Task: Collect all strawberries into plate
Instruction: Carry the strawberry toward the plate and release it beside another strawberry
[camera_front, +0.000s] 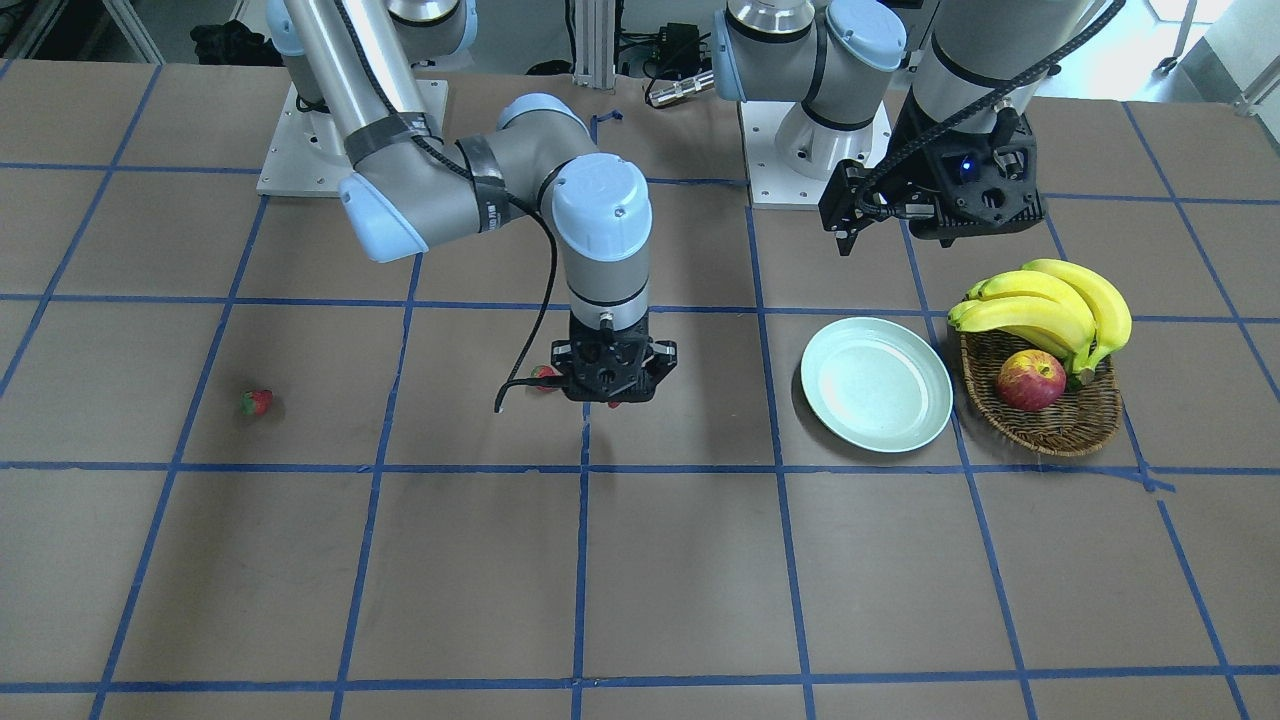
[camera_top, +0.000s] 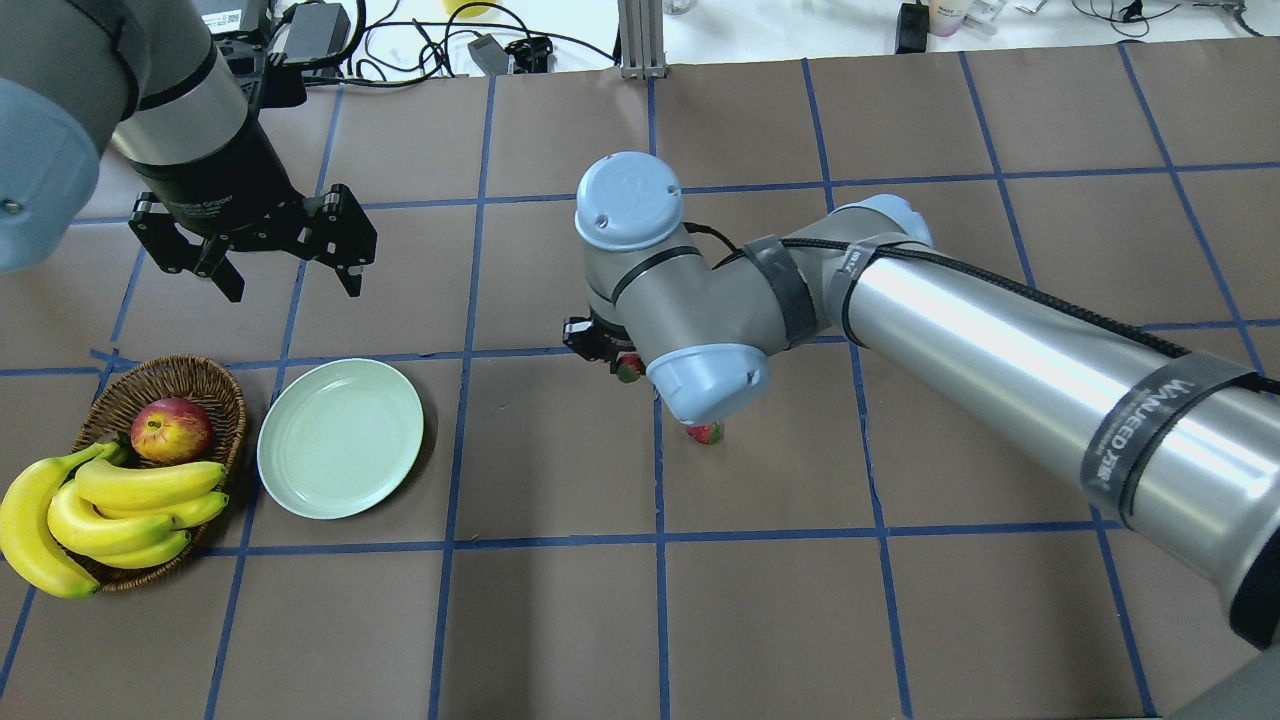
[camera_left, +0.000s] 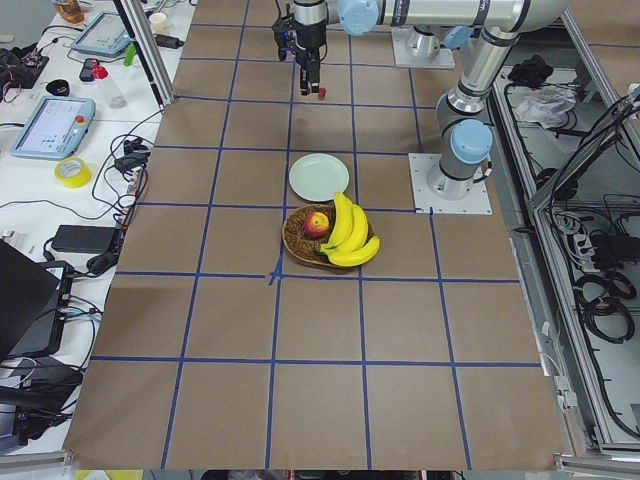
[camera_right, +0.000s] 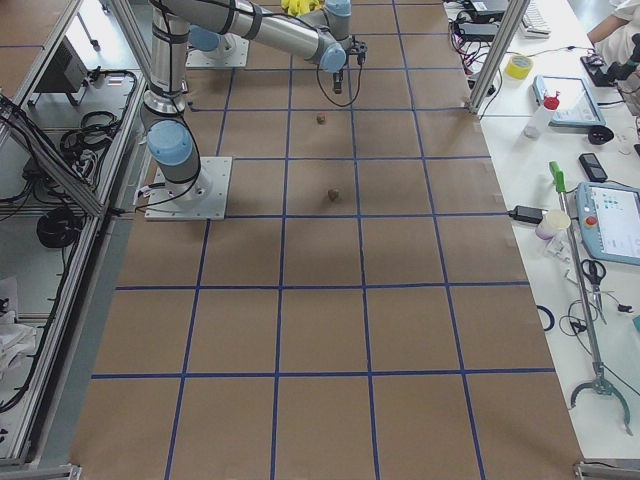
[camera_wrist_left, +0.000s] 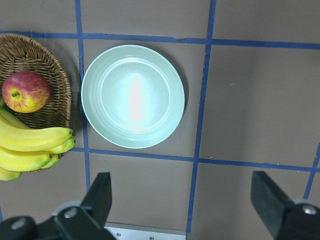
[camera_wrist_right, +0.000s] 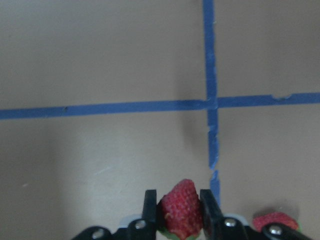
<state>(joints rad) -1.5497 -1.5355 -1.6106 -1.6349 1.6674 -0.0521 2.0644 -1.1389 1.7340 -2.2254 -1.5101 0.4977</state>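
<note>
Gripping a likely soft, light strawberry (camera_wrist_right: 181, 206) by its flanks, right pincer (camera_wrist_right: 178, 200) should squeeze gently; left pincer (camera_wrist_left: 182, 200) stands open.

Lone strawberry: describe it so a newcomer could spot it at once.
In the front-facing view, start at the green plate, then cross past the right gripper toward the view's left. The strawberry lies alone on the table; the other strawberries are at that gripper, one gripped, one beside it.

In total: three strawberries (camera_front: 257, 402) (camera_top: 705, 433) (camera_wrist_right: 181, 209), one plate (camera_top: 340, 438), one basket (camera_top: 190, 378), one apple (camera_top: 171, 429), one bunch of bananas (camera_top: 130, 500), two grippers (camera_top: 293, 292) (camera_wrist_right: 180, 202), two arms (camera_top: 170, 100) (camera_top: 1000, 350).
</note>
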